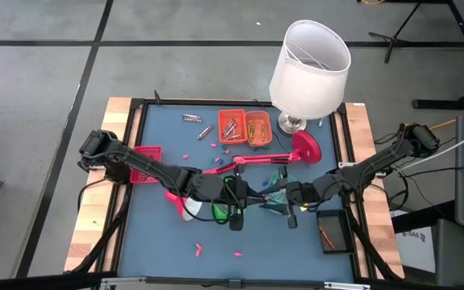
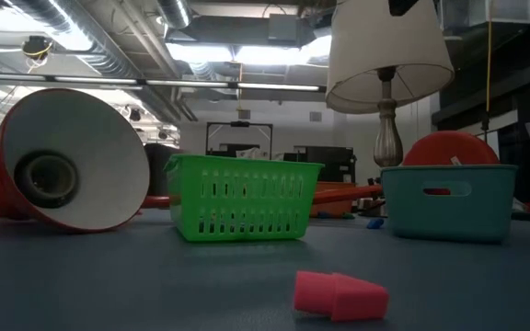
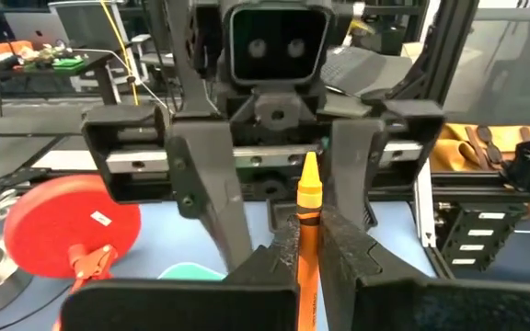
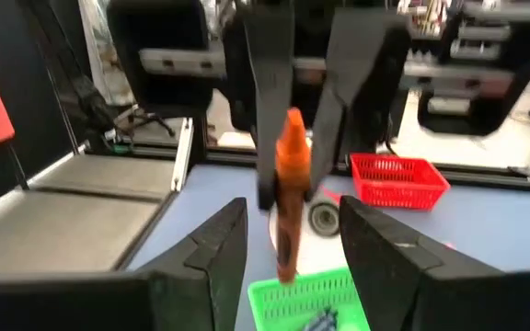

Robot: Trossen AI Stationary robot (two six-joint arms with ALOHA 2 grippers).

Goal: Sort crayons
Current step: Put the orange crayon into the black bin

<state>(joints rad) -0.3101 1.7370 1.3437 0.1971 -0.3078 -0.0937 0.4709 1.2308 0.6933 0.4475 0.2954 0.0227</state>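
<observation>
Low view: a pink eraser-like wedge [image 2: 340, 296] is seen nearest on the blue-grey table mat [image 2: 155, 285], with a green slotted plastic basket [image 2: 242, 197] and a teal plastic bin [image 2: 449, 200] farther back, a tipped red lamp shade [image 2: 72, 158] beside them, and a white-shaded table lamp [image 2: 389, 55] behind; a workshop with ceiling ducts is seen beyond. From above, both arms are met at mid-table. An orange paper-wrapped crayon [image 3: 305, 230] is clamped upright by the left gripper [image 3: 300, 257], while the right gripper [image 4: 288, 244] is held open around it, its fingers [image 4: 219, 248] apart. Loose eraser caps and orange trays [image 1: 232, 126] are seen farther off.
</observation>
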